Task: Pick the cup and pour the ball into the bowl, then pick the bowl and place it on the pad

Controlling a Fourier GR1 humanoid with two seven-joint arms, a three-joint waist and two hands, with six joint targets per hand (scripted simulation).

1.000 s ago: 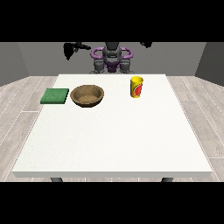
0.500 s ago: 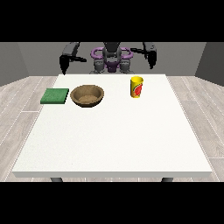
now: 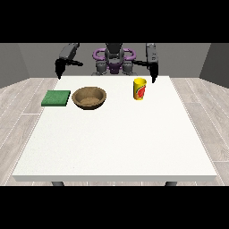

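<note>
A yellow cup (image 3: pixel 140 89) with a red mark stands upright at the far right of the white table (image 3: pixel 116 143); no ball shows from here. To its left sits a brown bowl (image 3: pixel 89 97), and a flat green pad (image 3: pixel 56 98) lies left of the bowl. The hand at the view's right (image 3: pixel 153 73) hangs fingers-down over the table's far edge, just behind and right of the cup, apart from it and open. The hand at the view's left (image 3: pixel 58 68) hovers behind the pad near the far left corner, open and holding nothing.
The robot's torso (image 3: pixel 114 60) stands behind the table's far edge. The near half of the table is bare white surface, and grey floor surrounds the table.
Both arms have swung down and forward from their raised, spread pose. The hand at the view's right has dropped close behind the cup. Cup, bowl and pad have not moved.
</note>
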